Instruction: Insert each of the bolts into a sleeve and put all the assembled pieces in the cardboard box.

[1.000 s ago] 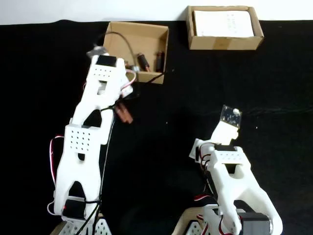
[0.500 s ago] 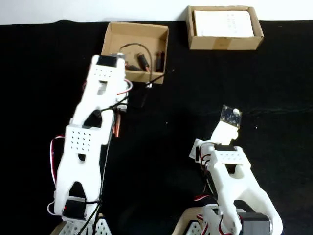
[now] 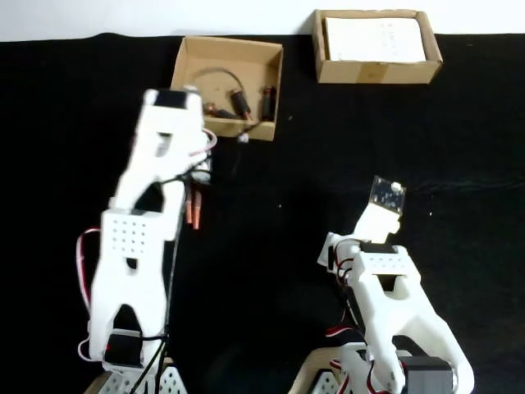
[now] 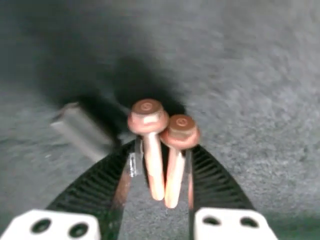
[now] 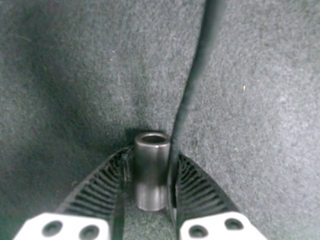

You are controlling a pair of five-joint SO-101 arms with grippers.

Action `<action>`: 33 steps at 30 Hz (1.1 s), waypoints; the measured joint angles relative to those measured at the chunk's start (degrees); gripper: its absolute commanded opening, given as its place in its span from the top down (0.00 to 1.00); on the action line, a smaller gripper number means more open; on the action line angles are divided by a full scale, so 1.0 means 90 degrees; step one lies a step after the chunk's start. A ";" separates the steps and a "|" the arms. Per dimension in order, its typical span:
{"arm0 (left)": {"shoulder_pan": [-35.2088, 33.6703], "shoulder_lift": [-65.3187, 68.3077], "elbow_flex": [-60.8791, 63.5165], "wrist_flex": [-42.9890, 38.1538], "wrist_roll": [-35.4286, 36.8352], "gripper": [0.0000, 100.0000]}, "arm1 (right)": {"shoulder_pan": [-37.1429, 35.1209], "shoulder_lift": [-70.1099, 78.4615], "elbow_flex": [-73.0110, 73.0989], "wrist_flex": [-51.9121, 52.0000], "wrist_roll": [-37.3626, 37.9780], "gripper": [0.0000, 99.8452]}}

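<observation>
Copper bolts (image 3: pixel 192 209) lie at 9 o'clock in the high view, drawn back from the cardboard box (image 3: pixel 187 51) at 11 | left wrist view: left gripper (image 4: pixel 163 150) part open around both bolts | right wrist view: right gripper (image 5: pixel 150 152) clenched on a dark sleeve (image 5: pixel 151 172), so insertion looks next.

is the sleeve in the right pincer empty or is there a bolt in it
Empty: the sleeve clamped in the right pincer shows an open, dark bore with nothing in it.

Black cloth table (image 3: pixel 459 164), cardboard box (image 3: pixel 187 66), second box (image 3: pixel 373 72) (both far edge)
</observation>
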 measured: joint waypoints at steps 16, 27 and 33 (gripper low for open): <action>-0.0342 -0.0400 0.0801 0.0000 0.0733 0.85 | 0.0000 0.0000 0.0000 0.0000 0.0000 0.99; -0.0322 -0.0674 0.1504 -0.0850 0.1875 0.85 | 0.0000 0.0000 0.0010 0.0000 0.0000 0.99; -0.0342 -0.0674 0.2071 -0.1563 0.1905 0.85 | 0.0020 -0.0059 0.0059 -0.0010 0.0000 0.99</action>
